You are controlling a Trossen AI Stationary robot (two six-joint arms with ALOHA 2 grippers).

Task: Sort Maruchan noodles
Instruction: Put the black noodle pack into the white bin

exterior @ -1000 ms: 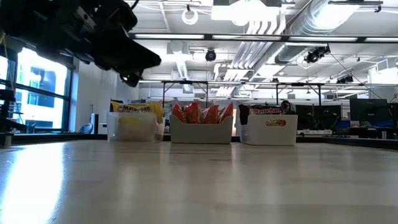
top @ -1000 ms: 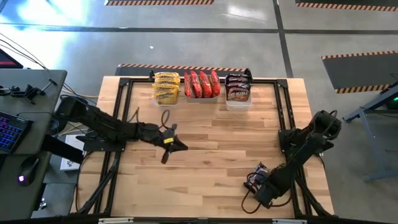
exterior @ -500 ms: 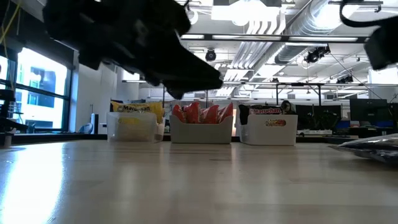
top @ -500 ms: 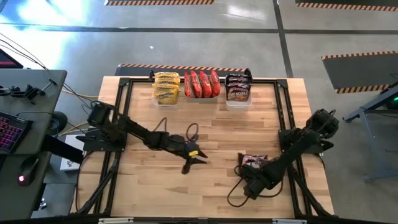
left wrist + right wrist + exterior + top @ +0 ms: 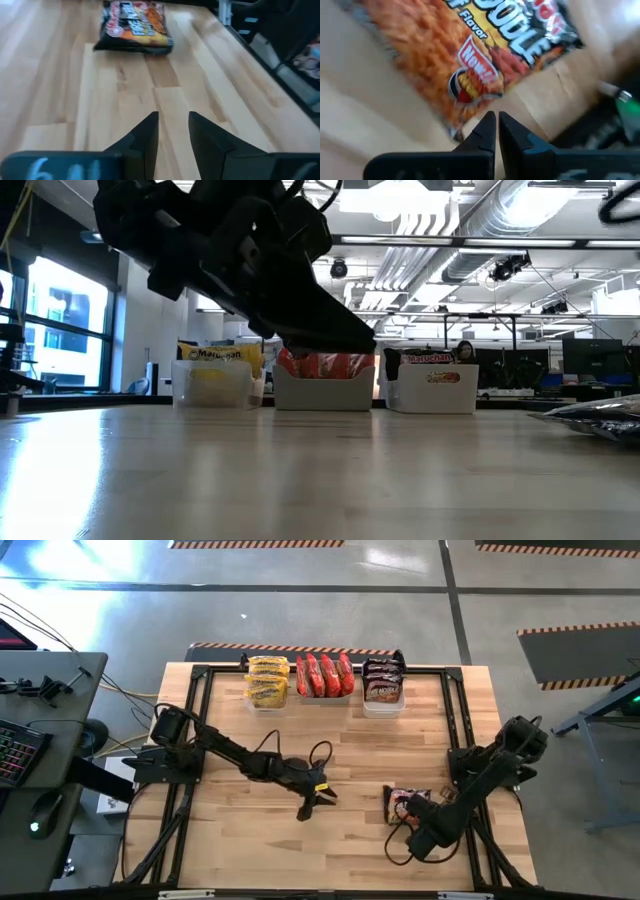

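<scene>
Along the back edge, left to right: three clear tubs are seen in a row.
Yellow tub (image 5: 267, 690): filled with yellow packets (image 5: 268, 676), stacked on edge.
Red tub (image 5: 325, 688): packed with red-orange packets (image 5: 324, 673), standing upright, side by side.
Dark tub (image 5: 383, 698): two or three dark packets (image 5: 383, 680) are held; some room is judged to be left.
Left gripper (image 5: 307, 806): poised over bare wood near mid-table, aimed toward the loose packet; its fingers are seen parted by a narrow gap in the left wrist view, and nothing is held between them.
Loose dark packet (image 5: 407, 800): lying flat on the table, right of centre, well apart from the tubs and just beside the right gripper; in the low view it shows at the right edge (image 5: 596, 418).
Handling: the packet is judged light, with a crinkly, slippery wrapper over a brittle noodle block, so a hard squeeze could crack it and a shallow pinch could slip.
Where to grasp: an edge or the crimped end seam is judged the best hold, since the flat face offers nothing to pinch.
Right gripper (image 5: 407, 828): held low, just beside the packet's near edge; its fingers are seen pressed together, clamped on nothing.
Step judged: the last dark packet is yet to be carried to the dark tub.
</scene>
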